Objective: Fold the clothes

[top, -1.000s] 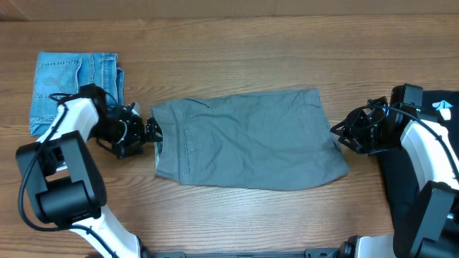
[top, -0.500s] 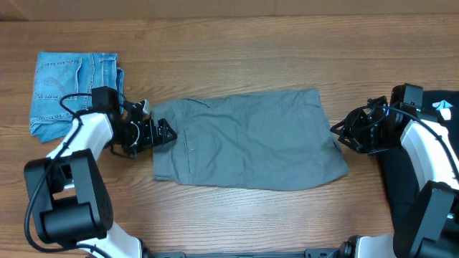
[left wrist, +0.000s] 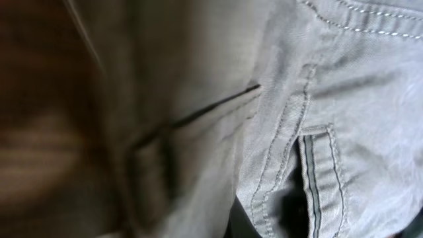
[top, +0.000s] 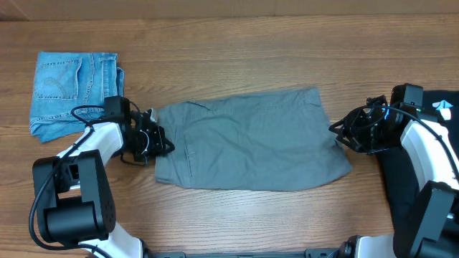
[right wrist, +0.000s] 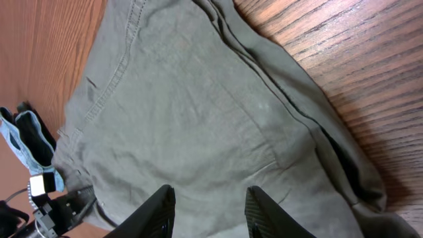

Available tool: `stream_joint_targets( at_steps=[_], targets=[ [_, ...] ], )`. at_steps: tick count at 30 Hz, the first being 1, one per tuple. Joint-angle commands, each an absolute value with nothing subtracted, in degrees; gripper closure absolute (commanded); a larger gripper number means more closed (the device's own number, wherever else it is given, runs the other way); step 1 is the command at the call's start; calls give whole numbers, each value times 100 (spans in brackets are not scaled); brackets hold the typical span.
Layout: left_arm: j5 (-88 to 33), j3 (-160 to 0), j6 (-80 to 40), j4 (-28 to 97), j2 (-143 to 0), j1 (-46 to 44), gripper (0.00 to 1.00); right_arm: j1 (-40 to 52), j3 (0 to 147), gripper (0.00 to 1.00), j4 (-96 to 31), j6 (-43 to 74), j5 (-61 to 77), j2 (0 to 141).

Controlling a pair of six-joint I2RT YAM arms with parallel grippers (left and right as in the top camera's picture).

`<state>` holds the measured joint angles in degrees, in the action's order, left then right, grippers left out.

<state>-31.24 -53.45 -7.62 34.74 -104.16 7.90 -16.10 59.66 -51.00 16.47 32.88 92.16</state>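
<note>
Left pincer [top: 159,140]: clenched at the waist edge of the shorts [top: 251,140]. Its wrist view shows cloth, stitching and a pocket opening at close range, with wooden table at the left, so we judge that the edge is pinched between the jaws.
Right pincer [right wrist: 210,213]: released, with the fingers [right wrist: 162,210] apart and nothing between them. It hovers at the hem end of the shorts with cloth below it.
Shorts, location: mid-worktop [top: 251,50], lying flat between the two pincers, with the waist toward the left arm and the hems toward the right arm.
Shorts, condition: one flat slab with light creases. We cannot tell whether the legs are already laid one over the other.
Work done: we judge that the denim shorts [top: 68,89] are finished. They lie folded at the far left corner, well apart from the shorts.
Work left: no waist-to-hem fold shows on the shorts. We judge that this fold remains, followed by setting the shorts down neatly.
Stage: we judge that a grip is being taken for the fold, which has not yet begun.
Count, pincers: two.
Count, shorts: one.
Count, denim shorts: one.
Count, other: one dark item [top: 391,183] at the right edge, partly hidden by the arm. We cannot identify it.
</note>
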Motion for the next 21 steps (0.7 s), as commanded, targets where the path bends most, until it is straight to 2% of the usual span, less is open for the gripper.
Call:
stream_joint_targets(
  at_steps=[1,5,8,11,15,18,21],
  targets=[
    [-2665,-5625,-696,4364,-10624,982,96,-1629,5961,62,-5076,1605,3485,9089],
    [-1885,-6751,-626,5887,-10447,1299,96,-1632,5961,62,-5096,1605,3489,9087],
    [-1533,-8396,-622,7413,-10368,1625,96,-1629,5961,62,-5109,1610,3494,9087],
    [-1343,-9721,-624,8256,-10370,1726,96,-1632,5961,62,-5113,1608,3575,9087],
    [-1310,-10715,-910,8586,-10370,1514,96,-1632,5961,62,-5107,1610,3616,9087],
    [-1308,-10645,-965,8552,-10398,1164,96,-1629,5961,61,-5105,1610,3616,9087],
    [-1009,-10232,-1468,8289,-10468,377,96,-1632,5961,62,-5087,1608,3616,9087]
  ],
)
